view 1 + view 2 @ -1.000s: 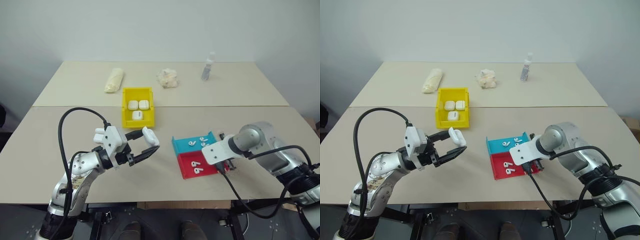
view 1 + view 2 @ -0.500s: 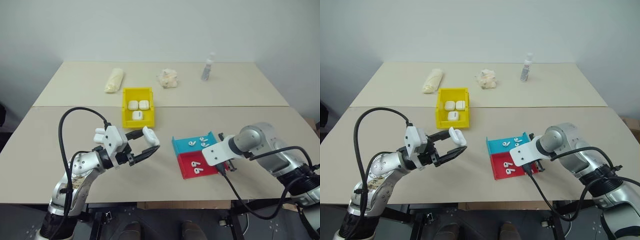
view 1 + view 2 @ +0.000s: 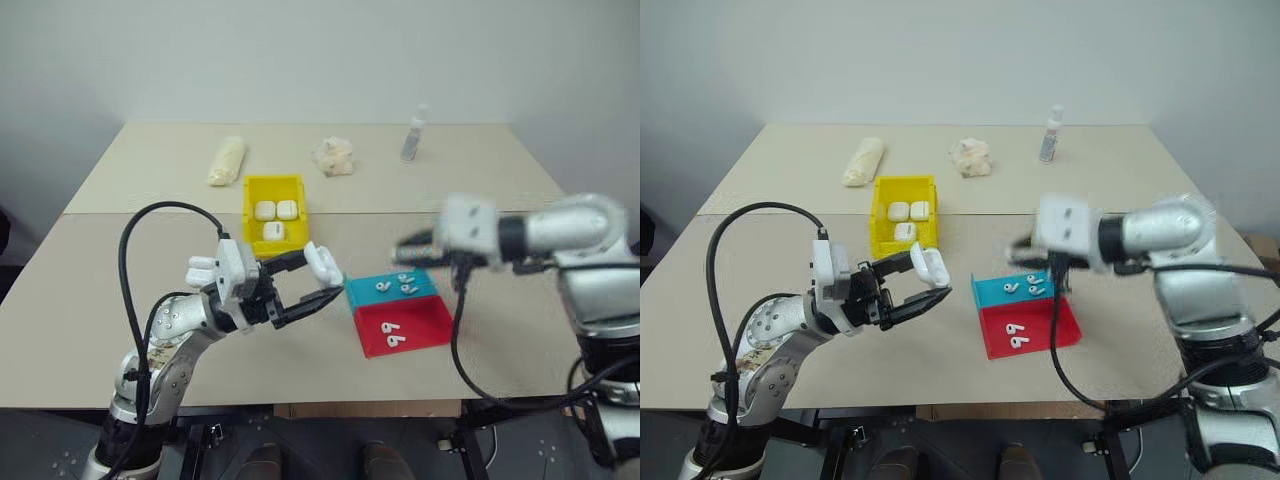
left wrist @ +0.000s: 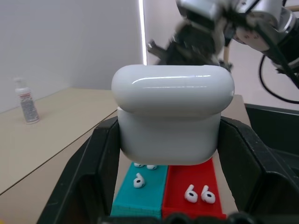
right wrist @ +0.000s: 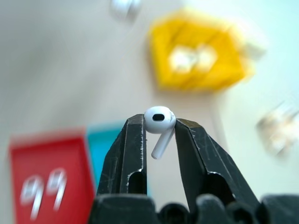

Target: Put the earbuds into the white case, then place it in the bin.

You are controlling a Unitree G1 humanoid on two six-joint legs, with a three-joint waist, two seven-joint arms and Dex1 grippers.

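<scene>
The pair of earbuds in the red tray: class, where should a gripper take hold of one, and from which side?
Take one earbud by its rounded head, coming from above. Both lie flat, close together, in the shallow red tray, so the low walls probably block any sideways approach.

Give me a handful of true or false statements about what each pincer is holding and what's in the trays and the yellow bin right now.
1. The right pincer grips an earbud between its fingers. True.
2. The left pincer is open with nothing in it. False: it is shut on the white case.
3. The held case's lid is flipped open. True.
4. The red tray holds two earbuds. True.
5. The yellow bin holds only earbuds. False: three white cases lie in it.
6. The teal tray lies beside the red tray, touching it. True.
</scene>
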